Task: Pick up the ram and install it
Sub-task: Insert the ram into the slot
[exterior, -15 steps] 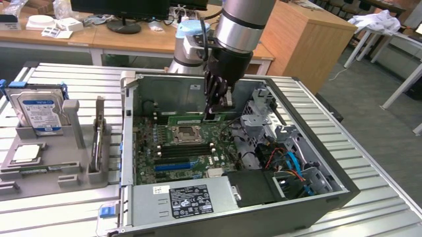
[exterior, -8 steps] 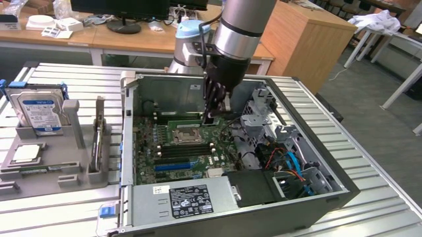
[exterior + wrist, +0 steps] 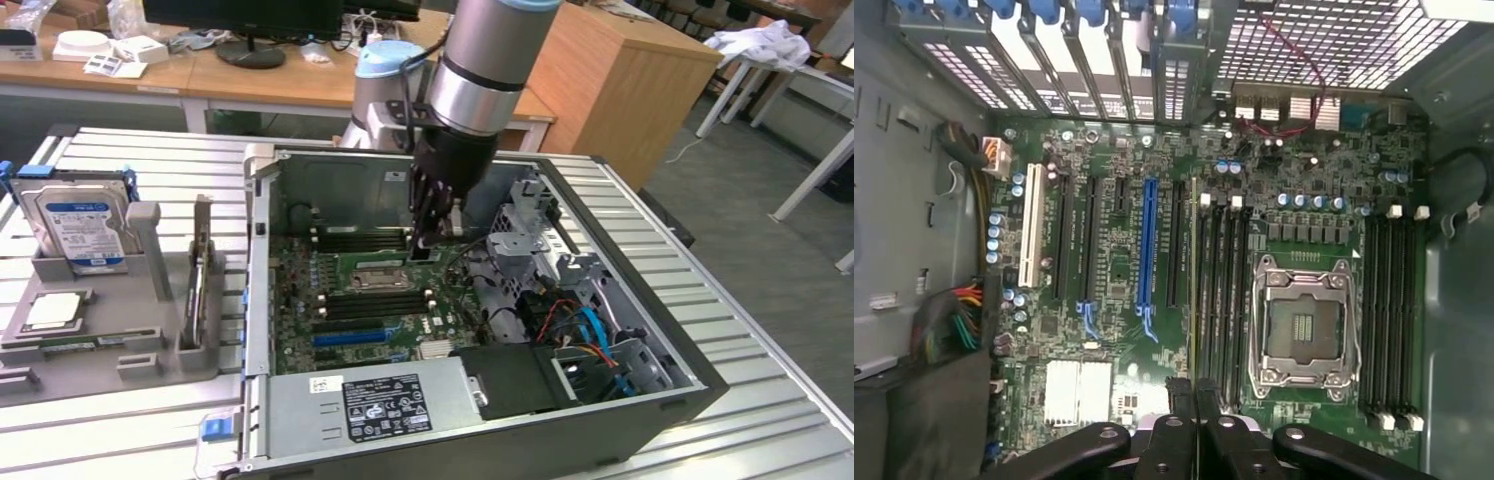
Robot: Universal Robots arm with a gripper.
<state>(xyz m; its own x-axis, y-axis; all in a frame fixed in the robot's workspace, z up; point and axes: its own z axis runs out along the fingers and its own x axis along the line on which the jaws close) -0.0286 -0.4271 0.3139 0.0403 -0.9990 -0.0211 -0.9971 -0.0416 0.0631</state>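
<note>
- The big grey metal computer case (image 3: 320,155) lies open, and I am reaching down inside it.
- The silver and black robot arm (image 3: 474,80) comes in from above and carries my gripper (image 3: 424,248) at its end.
- The green motherboard (image 3: 1114,280) covers the floor of the case, right under me.
- A silver power box with a black and white label (image 3: 374,405) sits in the case, well apart from me, at the near edge in the exterior view.
- A grey plastic holder (image 3: 80,350) stands outside the case, far from me, toward the exterior view's left.
- A silver hard drive with a blue label (image 3: 80,225) stands upright in that holder.
- A square silver socket frame (image 3: 1304,325) sits on the board, near me, just past one row of slots.
- Four long black slots (image 3: 1224,290) run just beside my fingertips, between me and the socket.
- More long black slots (image 3: 1389,310) lie on the far side of the socket from me.
- A long blue slot (image 3: 1147,250) lies on my other side, near me.
- The ram (image 3: 1194,290), a long thin green stick seen on its edge, reaches out from my fingertips and runs along the nearest black slot.
- My fingers (image 3: 1209,405) are squeezed almost together, with the thin stick pinched between them.
- A small square silver chip (image 3: 54,312) lies flat in the holder, far from me.
</note>
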